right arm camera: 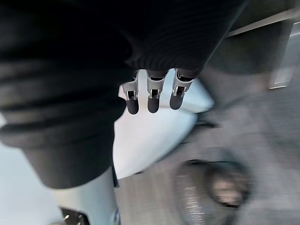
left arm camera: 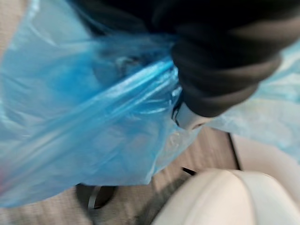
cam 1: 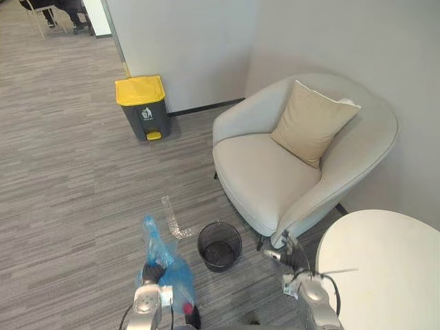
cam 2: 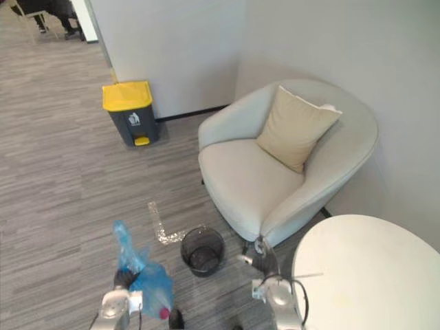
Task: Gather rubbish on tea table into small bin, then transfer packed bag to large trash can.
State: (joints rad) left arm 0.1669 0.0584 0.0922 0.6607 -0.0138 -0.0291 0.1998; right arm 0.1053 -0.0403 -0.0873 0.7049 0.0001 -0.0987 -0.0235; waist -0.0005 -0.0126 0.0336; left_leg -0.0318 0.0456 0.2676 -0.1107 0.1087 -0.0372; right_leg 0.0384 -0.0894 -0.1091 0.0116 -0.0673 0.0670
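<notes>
Packed bag at the left hand, with the big can well across the floor
The left hand [cam 1: 152, 275] is swathed in the blue bag [cam 1: 173, 276], a thin, glossy, crinkled film bunched to a twisted neck above it. It is clamped in my fingers, but the slack film could slip or tear under its lumpy load. The right hand [right arm camera: 150, 96] hangs relaxed, holding nothing. Near the bag stands the round black mesh small bin [cam 1: 220, 224]; a clear crumpled plastic strip [cam 1: 173, 220] on the floor might be left behind. The boxy grey large trash can [cam 1: 142, 110] has its yellow lid down, which could block the drop
</notes>
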